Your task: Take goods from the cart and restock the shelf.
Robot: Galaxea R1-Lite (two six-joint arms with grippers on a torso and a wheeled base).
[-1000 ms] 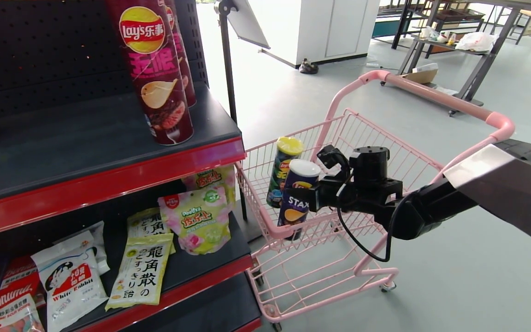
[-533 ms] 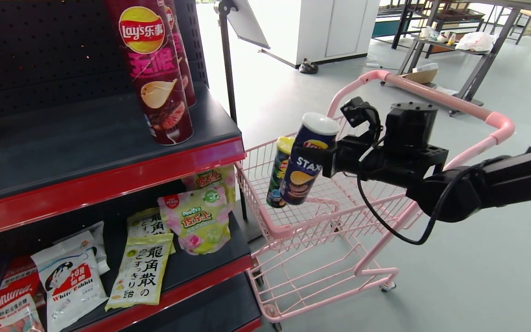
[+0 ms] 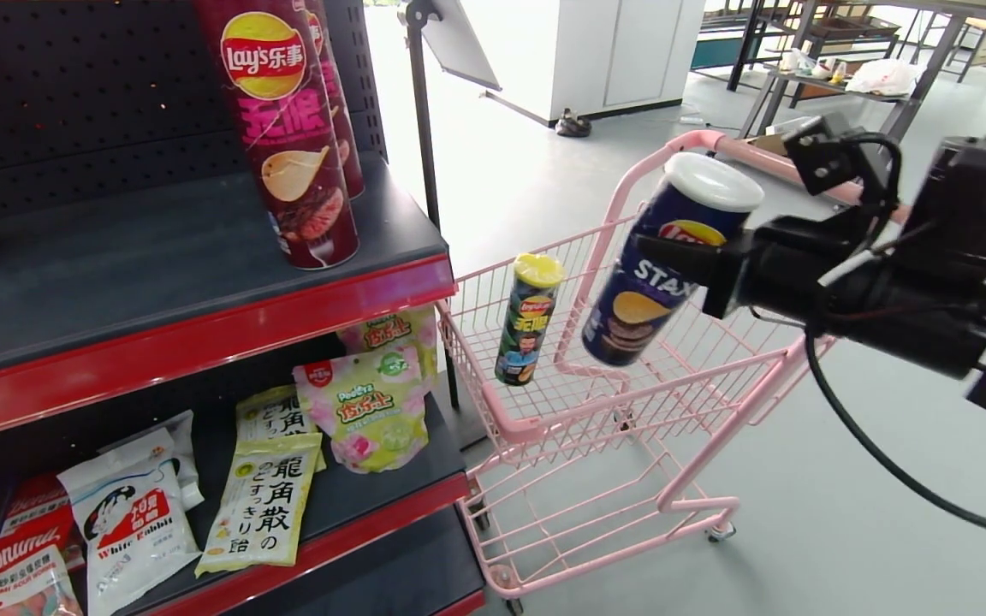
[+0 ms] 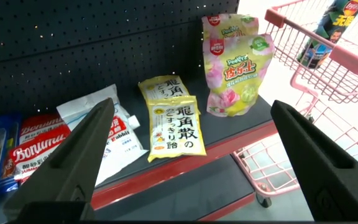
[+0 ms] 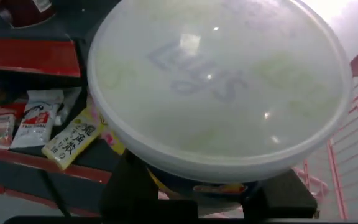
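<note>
My right gripper (image 3: pixel 683 261) is shut on a dark blue chip can (image 3: pixel 662 267) with a white lid (image 5: pixel 219 84), held tilted above the pink cart (image 3: pixel 544 423). A second can with a yellow lid (image 3: pixel 529 318) stands in the cart basket at its shelf-side corner, also seen as the green can (image 4: pixel 334 28). The upper shelf board (image 3: pixel 159 257) carries two tall maroon chip cans (image 3: pixel 288 128) near its right end. My left gripper (image 4: pixel 191 155) is open in front of the lower shelf (image 4: pixel 185 174), with nothing between its fingers (image 4: pixel 73 162).
Snack bags lie on the lower shelf: yellow candy bags (image 3: pixel 266 496), a pink-green bag (image 3: pixel 369 406), a white bag (image 3: pixel 129 522) and red bags (image 3: pixel 18 565). A black pole (image 3: pixel 423 111) stands between shelf and cart. Open floor lies right of the cart; tables stand far behind.
My right arm has lifted the blue can up out of the cart basket and carried it higher and to the right, closer to the head camera. The yellow-lid can stays in the cart.
</note>
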